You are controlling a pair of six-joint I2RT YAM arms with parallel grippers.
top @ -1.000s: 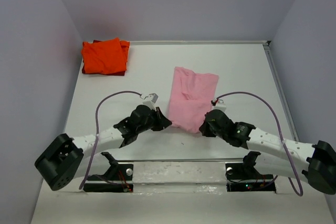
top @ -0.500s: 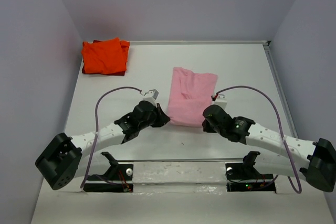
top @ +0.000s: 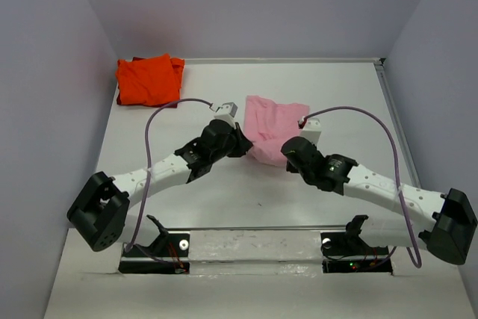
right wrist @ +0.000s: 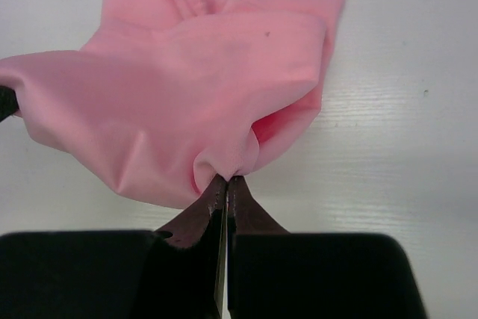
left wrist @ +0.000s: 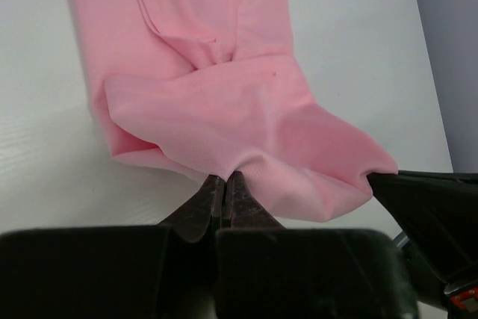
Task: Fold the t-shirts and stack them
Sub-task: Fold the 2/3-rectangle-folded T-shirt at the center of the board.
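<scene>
— Nearest the arms?
— Left gripper [left wrist: 225, 178] and right gripper [right wrist: 226, 179], each clamped on the near hem of the pink t-shirt [top: 276, 119], doubled over itself at mid-table [top: 351, 102].
— And beyond?
— The orange-red t-shirt [top: 148, 80], folded at the far-left corner.

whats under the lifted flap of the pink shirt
The rest of the pink shirt, lying flat on the white table. The flap covers its middle, so anything between the layers cannot be seen.
</scene>
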